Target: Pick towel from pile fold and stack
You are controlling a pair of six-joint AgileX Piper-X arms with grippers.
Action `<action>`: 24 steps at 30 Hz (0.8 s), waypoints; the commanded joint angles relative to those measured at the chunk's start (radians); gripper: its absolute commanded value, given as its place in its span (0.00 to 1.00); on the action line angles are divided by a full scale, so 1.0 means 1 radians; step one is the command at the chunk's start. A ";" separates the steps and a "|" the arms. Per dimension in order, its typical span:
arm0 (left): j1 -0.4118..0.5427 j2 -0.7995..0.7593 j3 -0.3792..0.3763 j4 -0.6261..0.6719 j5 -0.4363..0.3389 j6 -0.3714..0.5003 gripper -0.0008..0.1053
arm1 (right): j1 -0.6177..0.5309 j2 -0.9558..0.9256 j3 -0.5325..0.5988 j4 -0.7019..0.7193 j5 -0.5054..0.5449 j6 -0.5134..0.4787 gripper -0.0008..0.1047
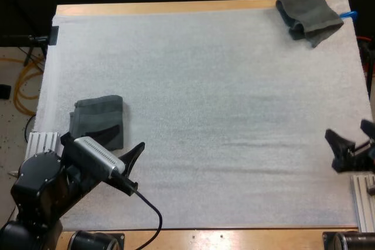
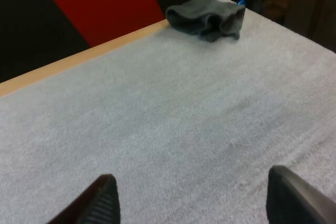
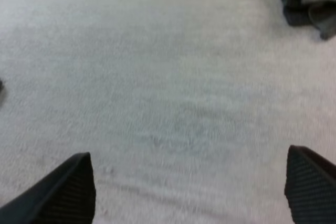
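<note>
Two dark grey-green towels lie on the white mat (image 1: 205,115) of the wooden worktop (image 1: 176,7). I see the crumpled towel (image 1: 309,17) at 1 o'clock and the folded towel (image 1: 98,121) at 9 o'clock. My left pincer (image 1: 123,141) is released high above the mat. My right pincer (image 1: 350,133), at 3 o'clock, is released over bare mat.

The high view looks forward and down from behind both arms. Wrist views sit over the white foam mat (image 1: 222,115), behind left gripper (image 2: 194,198) and right gripper (image 3: 191,182); all 3 share the crumpled grey-green towel (image 1: 309,17) ahead.
</note>
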 commanded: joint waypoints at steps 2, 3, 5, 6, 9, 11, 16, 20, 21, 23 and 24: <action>-0.003 0.008 -0.007 -0.020 0.008 -0.008 0.55 | -0.001 0.077 -0.033 -0.078 -0.024 -0.017 0.69; -0.003 0.009 -0.007 -0.025 0.008 -0.008 0.55 | -0.001 0.101 -0.043 -0.099 -0.026 -0.017 0.69; -0.003 0.008 -0.007 -0.044 0.008 -0.008 0.55 | -0.001 0.188 -0.069 -0.155 -0.026 -0.017 0.69; -0.003 0.008 -0.007 -0.051 0.008 -0.010 0.55 | -0.001 0.213 -0.081 -0.173 -0.026 -0.017 0.69; -0.003 0.008 -0.007 -0.070 0.008 -0.015 0.55 | -0.001 0.345 -0.130 -0.224 -0.026 -0.017 0.69; -0.003 0.008 -0.007 -0.072 0.008 -0.015 0.55 | -0.001 0.444 -0.166 -0.259 -0.023 -0.017 0.69; -0.003 0.008 -0.007 -0.072 0.010 -0.016 0.55 | -0.001 0.644 -0.253 -0.331 0.092 0.030 0.69; -0.003 0.008 -0.007 -0.072 0.039 -0.016 0.55 | -0.001 0.818 -0.332 -0.405 0.188 0.141 0.69; -0.003 0.008 -0.007 -0.072 0.043 -0.016 0.55 | -0.001 0.849 -0.349 -0.423 0.212 0.169 0.69; -0.003 0.008 -0.007 -0.076 0.045 -0.016 0.55 | -0.001 0.935 -0.397 -0.450 0.259 0.216 0.69; -0.003 0.008 -0.007 -0.077 0.045 -0.016 0.55 | -0.001 0.967 -0.412 -0.454 0.266 0.226 0.69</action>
